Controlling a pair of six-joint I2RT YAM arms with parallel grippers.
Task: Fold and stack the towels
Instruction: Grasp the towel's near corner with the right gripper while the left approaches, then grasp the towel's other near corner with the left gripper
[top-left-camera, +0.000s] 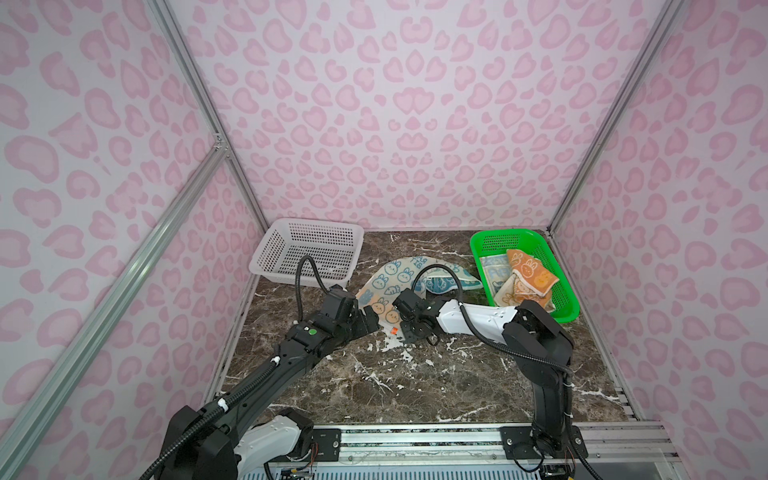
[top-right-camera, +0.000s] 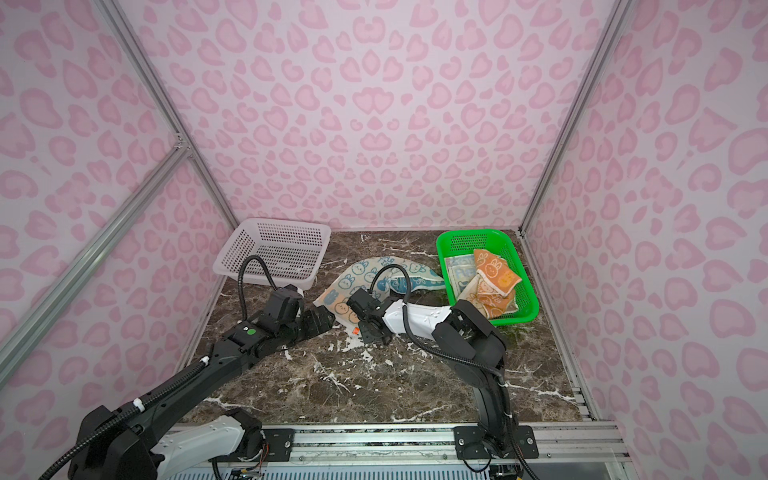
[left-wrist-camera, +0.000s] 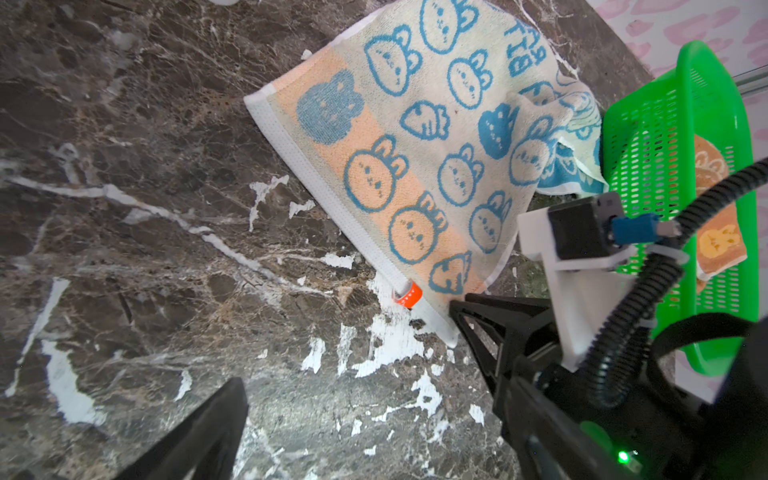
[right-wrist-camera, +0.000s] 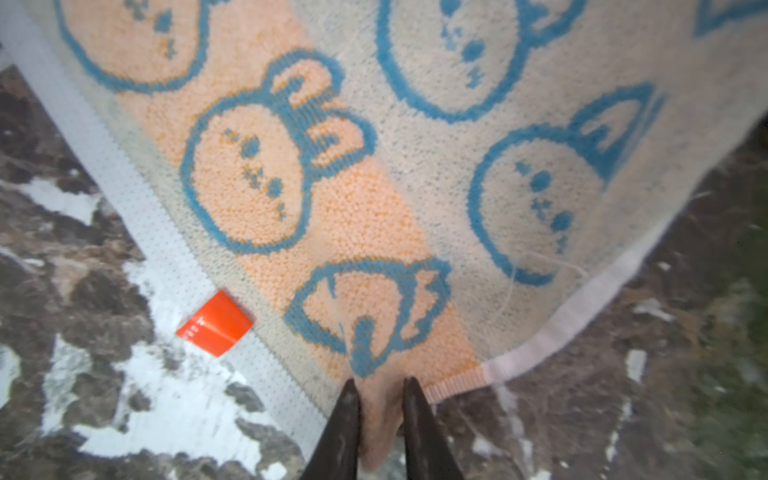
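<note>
Barely begun: my right gripper (right-wrist-camera: 380, 399) pinches a corner of the bunny towel (right-wrist-camera: 374, 166), rumpled on the table (top-left-camera: 415, 386); my left gripper (top-left-camera: 371, 323) gapes beside it; more towels (top-left-camera: 530, 274) crowd the green basket (top-left-camera: 482, 243).

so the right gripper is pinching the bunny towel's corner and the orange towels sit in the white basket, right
Wrong basket: the orange towels sit in the green basket, as both top views show. The right gripper does pinch a corner of the bunny towel.
</note>
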